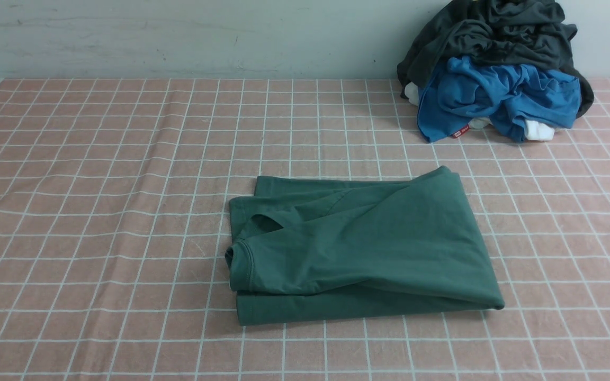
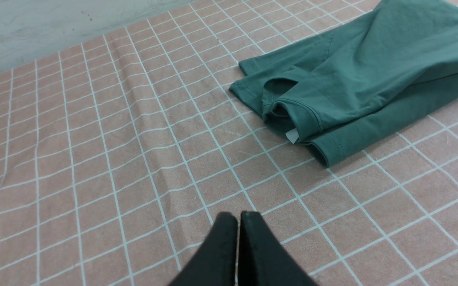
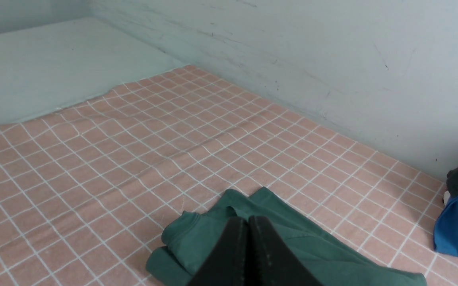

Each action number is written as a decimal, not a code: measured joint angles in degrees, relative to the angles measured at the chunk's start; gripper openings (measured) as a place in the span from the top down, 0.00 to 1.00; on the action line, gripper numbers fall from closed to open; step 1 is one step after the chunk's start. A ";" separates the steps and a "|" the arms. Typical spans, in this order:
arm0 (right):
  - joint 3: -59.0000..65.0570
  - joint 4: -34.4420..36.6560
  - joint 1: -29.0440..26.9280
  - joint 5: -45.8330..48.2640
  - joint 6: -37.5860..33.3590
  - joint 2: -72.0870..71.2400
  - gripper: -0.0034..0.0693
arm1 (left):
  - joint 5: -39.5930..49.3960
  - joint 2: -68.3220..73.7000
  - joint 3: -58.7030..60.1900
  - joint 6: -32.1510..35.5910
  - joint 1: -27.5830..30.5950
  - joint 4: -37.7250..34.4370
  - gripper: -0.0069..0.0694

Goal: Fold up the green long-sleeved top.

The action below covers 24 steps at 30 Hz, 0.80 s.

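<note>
A checked cloth covers the bench point(image 1: 125, 211), a pale wall point(image 1: 204, 37) behind. The green top point(image 1: 368, 243) lies folded mid-bench, its chest hidden. Left fingers point(image 2: 239, 216) and right fingers point(image 3: 248, 220) are closed, empty.

A checked cloth surface point(image 1: 98, 222) carries the green top point(image 1: 368, 238) and piled garments point(image 1: 495, 79)

Grid-patterned cloth point(image 1: 88, 227) bare left of the green top point(image 1: 368, 248), passable; garment pile point(image 1: 495, 69) blocks far right, against wall point(image 1: 204, 37)
</note>
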 joint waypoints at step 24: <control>45.15 -4.85 -46.13 -9.56 12.23 -33.67 0.97 | 0.06 -0.11 0.00 0.00 0.00 -0.07 0.91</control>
